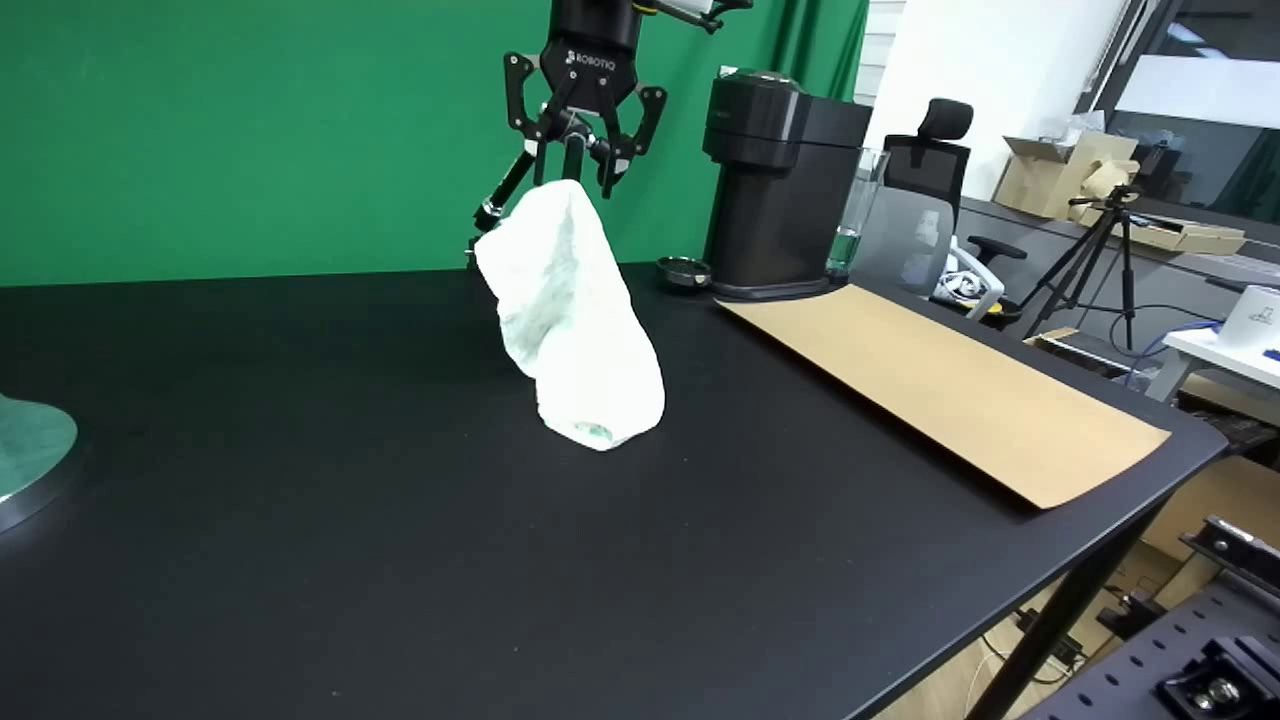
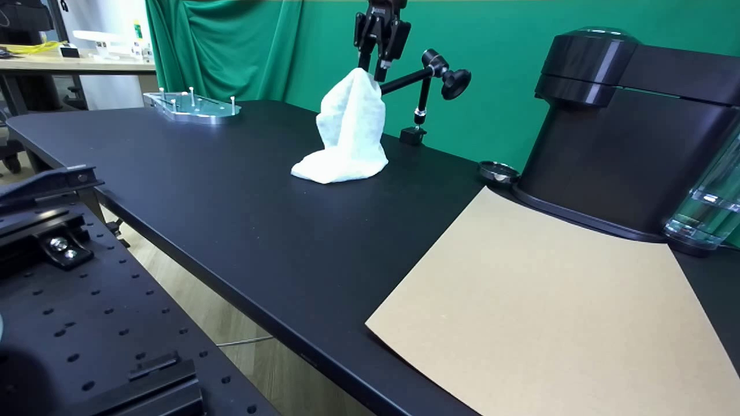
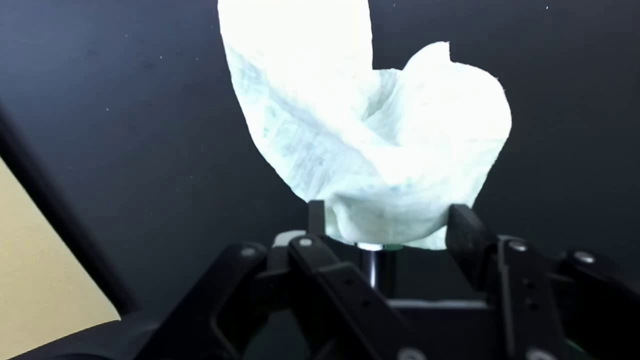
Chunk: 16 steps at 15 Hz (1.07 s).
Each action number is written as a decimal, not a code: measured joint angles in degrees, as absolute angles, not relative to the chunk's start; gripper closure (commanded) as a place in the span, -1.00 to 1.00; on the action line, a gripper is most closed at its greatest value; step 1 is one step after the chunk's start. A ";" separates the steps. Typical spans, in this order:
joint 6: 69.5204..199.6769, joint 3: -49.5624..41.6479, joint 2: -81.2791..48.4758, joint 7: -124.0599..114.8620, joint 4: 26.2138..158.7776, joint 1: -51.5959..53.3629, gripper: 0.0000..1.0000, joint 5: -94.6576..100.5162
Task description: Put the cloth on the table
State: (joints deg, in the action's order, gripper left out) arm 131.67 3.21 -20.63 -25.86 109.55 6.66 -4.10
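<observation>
The white cloth shows in both exterior views [image 1: 590, 340] [image 2: 352, 127] and in the wrist view [image 3: 445, 110]. It hangs in folds from a peak, by the end of a black jointed stand arm [image 2: 407, 80]. Its lower part spreads at or just above the black table [image 1: 400, 560] [image 2: 277, 225]; contact is hard to tell. My gripper [image 1: 573, 185] [image 2: 372, 70] is right above the cloth, pointing down. In the wrist view its fingers [image 3: 385, 217] are wide apart, one on each side of the cloth's top. A dark rod shows behind the cloth there.
A black coffee machine [image 1: 770, 180] [image 2: 601, 150] stands at the table's back, with a small round dish [image 1: 684, 272] [image 2: 498, 172] beside it. A brown sheet [image 1: 950, 390] [image 2: 537, 312] lies in front. A silver metal plate with pegs [image 2: 193, 112] sits at the table's far end.
</observation>
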 measured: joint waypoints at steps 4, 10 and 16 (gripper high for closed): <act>131.37 3.10 -21.09 -25.86 109.04 6.80 0.87 -4.75; 130.90 3.08 -21.17 -25.86 108.75 6.86 0.99 -5.89; 129.65 3.20 -17.96 -25.80 109.93 7.11 0.99 -6.83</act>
State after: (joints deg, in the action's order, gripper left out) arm 129.65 3.20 -17.96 -25.80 109.93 7.11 -6.83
